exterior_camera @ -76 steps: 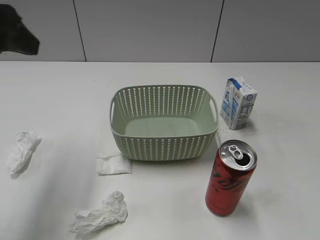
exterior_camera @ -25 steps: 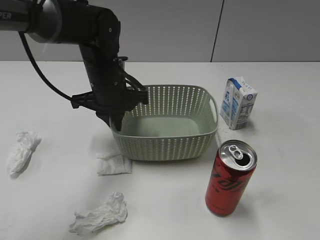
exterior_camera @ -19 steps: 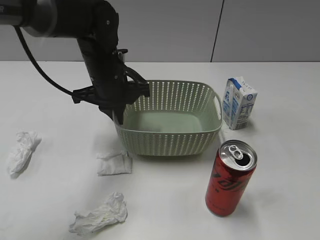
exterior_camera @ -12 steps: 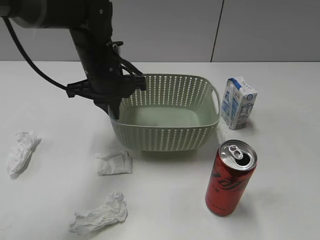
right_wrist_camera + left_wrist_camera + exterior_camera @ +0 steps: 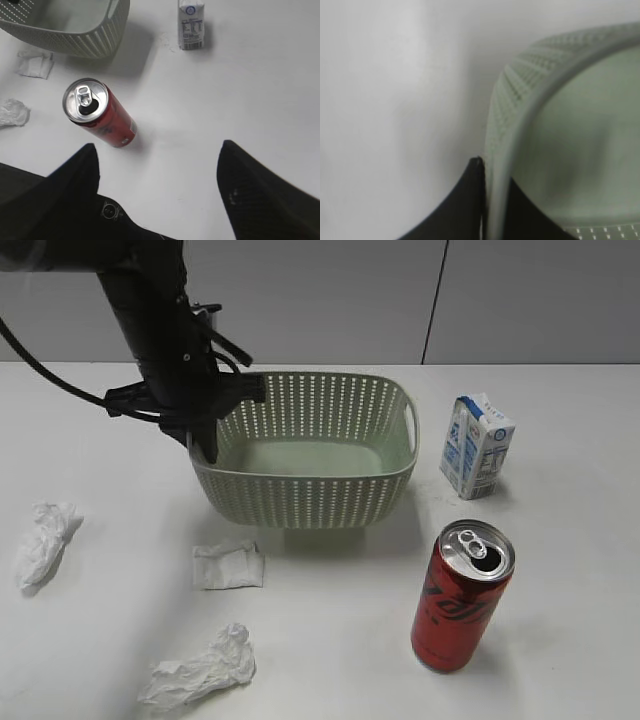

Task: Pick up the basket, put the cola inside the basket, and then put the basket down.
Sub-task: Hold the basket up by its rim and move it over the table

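Note:
The pale sage-green basket (image 5: 310, 455) hangs tilted above the table, its shadow below it. My left gripper (image 5: 203, 440) is shut on the basket's left rim; in the left wrist view the rim (image 5: 500, 200) runs between the two black fingers. The red cola can (image 5: 460, 595) stands upright on the table at the front right, apart from the basket. In the right wrist view the can (image 5: 100, 112) lies ahead and left of my open, empty right gripper (image 5: 157, 165), which is high above the table. The right gripper does not show in the exterior view.
A blue-and-white milk carton (image 5: 476, 446) stands right of the basket. A flat tissue (image 5: 228, 565) lies under the basket's front left, and crumpled tissues lie at the left (image 5: 42, 540) and front left (image 5: 198, 668). A grey panelled wall stands behind the table.
My left arm has come in, closed on the basket's left rim and lifted it up and to the left off the table. The can and carton have not moved.

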